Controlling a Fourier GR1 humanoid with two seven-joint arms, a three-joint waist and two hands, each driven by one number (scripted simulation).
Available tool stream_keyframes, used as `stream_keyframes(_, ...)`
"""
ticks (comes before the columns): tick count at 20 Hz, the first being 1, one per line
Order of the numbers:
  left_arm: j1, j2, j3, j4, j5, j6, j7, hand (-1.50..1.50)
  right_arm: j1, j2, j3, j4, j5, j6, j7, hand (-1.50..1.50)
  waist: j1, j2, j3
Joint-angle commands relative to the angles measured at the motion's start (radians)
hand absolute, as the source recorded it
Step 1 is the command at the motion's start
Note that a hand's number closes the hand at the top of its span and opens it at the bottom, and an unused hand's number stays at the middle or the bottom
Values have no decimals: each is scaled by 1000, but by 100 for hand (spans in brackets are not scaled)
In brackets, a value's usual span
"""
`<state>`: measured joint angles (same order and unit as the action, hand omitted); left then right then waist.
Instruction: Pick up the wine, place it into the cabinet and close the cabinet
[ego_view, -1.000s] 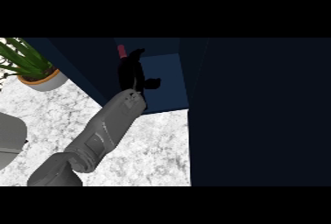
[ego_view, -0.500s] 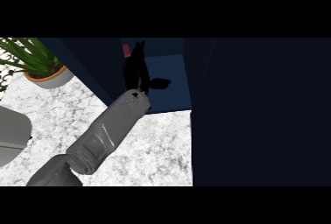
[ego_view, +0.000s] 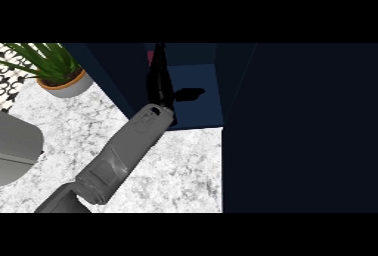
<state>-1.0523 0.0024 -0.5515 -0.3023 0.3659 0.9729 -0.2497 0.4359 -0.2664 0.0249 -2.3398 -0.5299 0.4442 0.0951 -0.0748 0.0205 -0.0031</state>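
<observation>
The wine (ego_view: 151, 56) shows only as a pink-red top and a dark sliver inside the open dark-blue cabinet (ego_view: 199, 110), at the left of its opening. My left hand (ego_view: 159, 87) reaches into the cabinet right beside the bottle and hides most of it. Its fingers point straight up along the bottle and its thumb (ego_view: 190, 93) sticks out to the right, away from it. My left forearm (ego_view: 125, 150) runs up from the lower left across the marble counter (ego_view: 184, 170).
The cabinet's wide dark door (ego_view: 303, 130) stands open and fills the right half of the view. A potted green plant (ego_view: 63, 80) sits on the counter at the upper left. A grey rounded object lies at the left edge.
My left hand has stayed about as deep in the cabinet, and its fingers have stretched up past the bottle's pink top. The bottle itself has hardly moved.
</observation>
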Motion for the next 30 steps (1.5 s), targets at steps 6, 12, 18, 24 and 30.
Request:
stream_keyframes(6, 69, -2, 129, -155, 113, 22, -184, -150, 73, 20, 61, -165, 40, -43, 47, -150, 15, -13, 1)
stream_keyframes(12, 145, -2, 148, -258, 161, -69, -271, -150, 20, -1, 3, -147, -26, -96, 77, -150, 46, -17, 2)
stream_keyframes(18, 273, -2, 82, -456, 153, -71, -272, -150, 60, 24, 74, -204, 48, -129, 85, -150, 66, -27, 2)
stream_keyframes(24, 356, -2, 23, -602, 103, -106, -212, -150, 73, 5, 64, -219, 33, -134, 83, -150, 69, -29, 2)
stream_keyframes(30, 548, 70, -57, -919, 93, -108, -154, -150, 76, 5, 74, -211, 68, -162, 73, -150, 84, -36, 2)
